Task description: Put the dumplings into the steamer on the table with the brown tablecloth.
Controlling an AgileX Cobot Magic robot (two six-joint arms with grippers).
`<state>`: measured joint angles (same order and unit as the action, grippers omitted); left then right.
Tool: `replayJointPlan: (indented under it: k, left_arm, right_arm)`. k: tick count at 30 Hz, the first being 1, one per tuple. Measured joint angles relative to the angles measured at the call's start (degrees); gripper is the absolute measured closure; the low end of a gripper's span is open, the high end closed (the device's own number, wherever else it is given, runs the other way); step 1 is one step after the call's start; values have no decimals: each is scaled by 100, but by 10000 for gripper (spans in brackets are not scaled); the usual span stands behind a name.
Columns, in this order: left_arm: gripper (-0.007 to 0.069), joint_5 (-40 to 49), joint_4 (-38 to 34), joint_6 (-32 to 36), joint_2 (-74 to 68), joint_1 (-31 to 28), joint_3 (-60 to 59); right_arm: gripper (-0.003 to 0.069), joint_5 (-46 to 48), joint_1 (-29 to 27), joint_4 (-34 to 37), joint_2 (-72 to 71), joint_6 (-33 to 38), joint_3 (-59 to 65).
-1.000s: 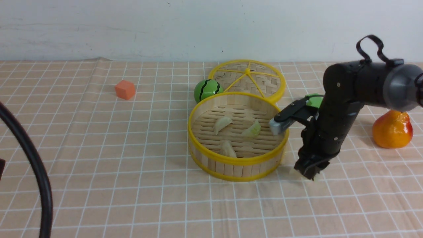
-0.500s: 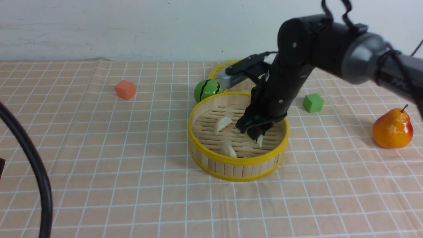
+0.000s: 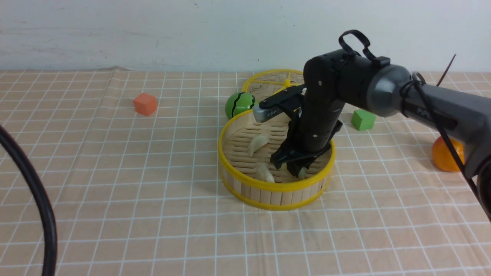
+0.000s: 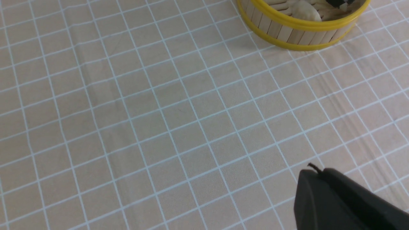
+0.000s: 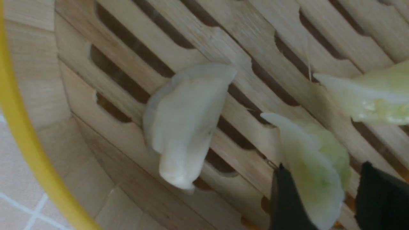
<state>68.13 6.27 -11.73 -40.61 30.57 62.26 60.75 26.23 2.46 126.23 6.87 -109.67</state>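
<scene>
Green dumpling [image 5: 316, 166] down — release step
Right fingers [image 5: 284, 204] stand loose astride it at steamer's [image 3: 268, 196] five o'clock; left fingers [image 4: 338, 198] clenched. Next — lift straight out, clearing rim and neighbours.

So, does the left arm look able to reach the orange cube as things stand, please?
Probably yes: the orange cube stands alone on bare tablecloth on that arm's side, and the right gripper is away in the steamer.

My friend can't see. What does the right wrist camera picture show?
A greenish dumpling sits between the right gripper's black fingers, over the steamer's slatted floor. A cream dumpling lies beside it; a second greenish dumpling is partly out of frame.
</scene>
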Motion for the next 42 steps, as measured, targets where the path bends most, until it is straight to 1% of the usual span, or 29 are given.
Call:
replayJointPlan:
  k: [4, 5, 6, 8, 9, 12, 13, 14, 18, 20, 21, 22, 23, 24, 25, 26, 27, 30, 31, 33, 35, 36, 42]
  left_arm:
    - [624, -351, 0, -33, 535, 0, -530]
    - [624, -379, 0, -46, 572, 0, -613]
    - [622, -660, -5, -140, 965, 0, -967]
    - [622, -849, -5, -203, 1197, 0, -1208]
    - [622, -1134, -5, -297, 1526, 0, -1611]
    - [620, -1763, -18, -470, 2177, 0, -2301]
    - [620, -2051, -42, -562, 2479, 0, -2568]
    - [620, -2152, -43, -603, 2522, 0, -2652]
    - [617, -3150, -109, -1035, 3192, 0, -3384]
    - [615, -3474, -109, -1126, 3307, 0, -3637]
    - [614, -3524, -109, -1138, 3313, 0, -3691]
    - [612, -3602, -113, -1154, 3313, 0, -3799]
    - [612, -3609, -113, -1154, 3313, 0, -3799]
    - [609, -3644, -113, -1167, 3313, 0, -3902]
    - [609, -3644, -113, -1175, 3313, 0, -3913]
    - [609, -3666, -113, -1181, 3313, 0, -3997]
    - [609, -3666, -113, -1181, 3313, 0, -4016]
    - [608, -3683, -113, -1193, 3313, 0, -4149]
    - [608, -3683, -113, -1193, 3313, 0, -4154]
    - [606, -3673, -113, -1193, 3313, 0, -4199]
    - [606, -3640, -113, -1193, 3313, 0, -4207]
    - [604, -3566, -113, -1193, 3313, 0, -4209]
    - [596, -3463, -113, -1193, 3313, 0, -4209]
  right_arm:
    - [214, 573, 0, 40, -208, -33, -415]
    - [207, 600, 0, 46, -228, -33, -435]
    - [191, 813, 0, 63, -453, -33, -577]
    - [190, 885, 0, 71, -613, -33, -621]
    - [199, 938, 0, 95, -873, -33, -635]
    - [249, 1011, 0, 119, -1419, -50, -662]
    - [279, 1043, 0, 126, -1680, -63, -667]
    - [291, 1042, 0, 126, -1718, -75, -667]
    - [446, 1069, 0, 206, -2509, -155, -431]
    - [526, 940, 0, 398, -2908, -145, 46]
    - [546, 863, 0, 459, -3083, -122, 217]
    - [589, 594, 0, 608, -3365, -62, 670]
    - [589, 550, 0, 608, -3415, -45, 670]
    - [632, 137, 0, 773, -3842, 109, 1250]
    - [637, 137, 0, 791, -3898, 135, 1327]
    - [668, -398, 0, 983, -4383, 332, 2014]
    - [671, -457, 0, 1007, -4512, 388, 2092]
    - [680, -1528, 0, 1410, -5662, 888, 3403]
    - [680, -1638, 0, 1431, -5799, 911, 3471]
    - [680, -2276, 0, 1627, -6676, 1186, 4358]
    - [680, -2491, 0, 1654, -6997, 1222, 4643]
    - [680, -2819, 0, 1675, -7545, 1264, 5107]
    - [680, -3233, 0, 1693, -8814, 1323, 6021]
